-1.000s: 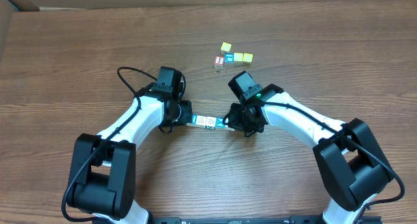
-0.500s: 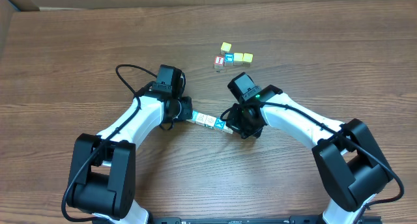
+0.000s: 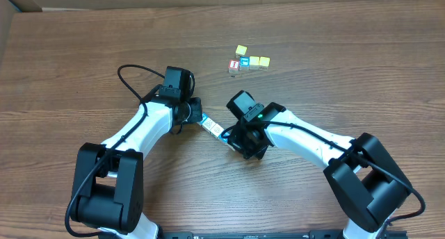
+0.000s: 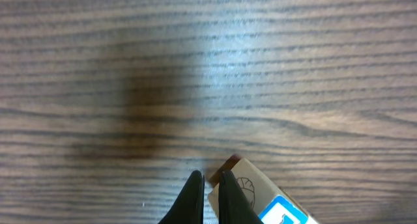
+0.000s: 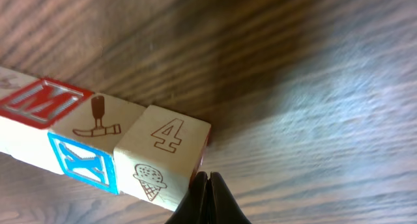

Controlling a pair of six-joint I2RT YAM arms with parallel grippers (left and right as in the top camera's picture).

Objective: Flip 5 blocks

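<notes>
Both hands had their fingers together: the left hand [image 4: 210, 182] pushed one end of the row of alphabet blocks [image 3: 214, 129], the right hand [image 5: 207, 180] the other, mid-surface [image 3: 334, 93]. Uneven pressure would probably buckle the row, scattering the blocks unflipped.

Blocks [image 5: 98, 146] read M, K and 4.

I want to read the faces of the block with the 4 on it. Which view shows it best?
Right wrist view: the 4 block sits close, its 4 and ice-cream cone sharp. Overhead shows the row of blocks as tiny white-and-blue specks. The left wrist view shows only another block at its bottom edge.
</notes>
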